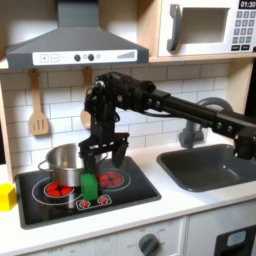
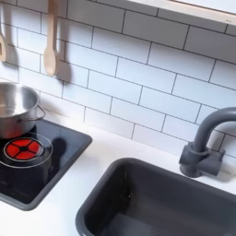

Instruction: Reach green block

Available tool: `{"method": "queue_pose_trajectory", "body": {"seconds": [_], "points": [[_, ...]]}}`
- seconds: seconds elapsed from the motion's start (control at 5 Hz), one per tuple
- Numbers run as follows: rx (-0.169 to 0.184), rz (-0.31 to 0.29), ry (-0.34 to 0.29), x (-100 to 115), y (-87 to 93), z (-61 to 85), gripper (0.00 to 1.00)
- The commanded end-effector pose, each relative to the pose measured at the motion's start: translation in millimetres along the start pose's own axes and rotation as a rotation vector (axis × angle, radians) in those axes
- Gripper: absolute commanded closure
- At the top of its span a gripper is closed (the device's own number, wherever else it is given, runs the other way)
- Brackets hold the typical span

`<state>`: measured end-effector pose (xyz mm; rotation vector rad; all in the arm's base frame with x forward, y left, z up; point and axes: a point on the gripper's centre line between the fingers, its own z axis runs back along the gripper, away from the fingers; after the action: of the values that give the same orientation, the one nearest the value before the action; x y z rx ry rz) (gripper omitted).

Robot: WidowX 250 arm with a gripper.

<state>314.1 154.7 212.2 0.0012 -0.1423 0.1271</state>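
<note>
- Yellow block [image 1: 7, 196]: sits on the white countertop [image 1: 190, 205] at the first exterior view's far left edge, just beside the cooktop
- Wooden spatula [image 1: 38, 110]: hangs on the white tile wall at the first exterior view's left; a wooden spoon [image 2: 50, 37] hangs on the same wall in the second exterior view
- Steel pot [image 1: 62, 165]: stands on the black cooktop [image 1: 140, 185] toward its back left; in the second exterior view it occupies the left edge, behind a red burner ring [image 2: 25, 148]
- Green block [image 1: 88, 186]: stands upright on the cooktop, just in front of and to the right of the steel pot, between the two red burners
- Gripper [image 1: 101, 157]: points downward over the cooktop, above and slightly to the right of the green block; fingers spread apart, holding nothing, and clear of the block's top
- Arm [image 1: 170, 105]: black, extends from the first exterior view's right side across the sink to the cooktop
- Sink [image 1: 210, 165]: dark grey basin to the right of the cooktop in both exterior views, with a grey faucet [image 2: 205, 143] at its rear
</note>
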Motion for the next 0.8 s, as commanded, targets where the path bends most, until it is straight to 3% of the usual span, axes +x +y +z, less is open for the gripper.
{"method": "queue_pose_trajectory", "body": {"seconds": [0.0, 0.6], "points": [[0.009, 0.022, 0.008, 11, 0.8, -8.4, 0.0], [0.013, 0.047, 0.016, 24, 6.6, -19.0, 0.0]]}}
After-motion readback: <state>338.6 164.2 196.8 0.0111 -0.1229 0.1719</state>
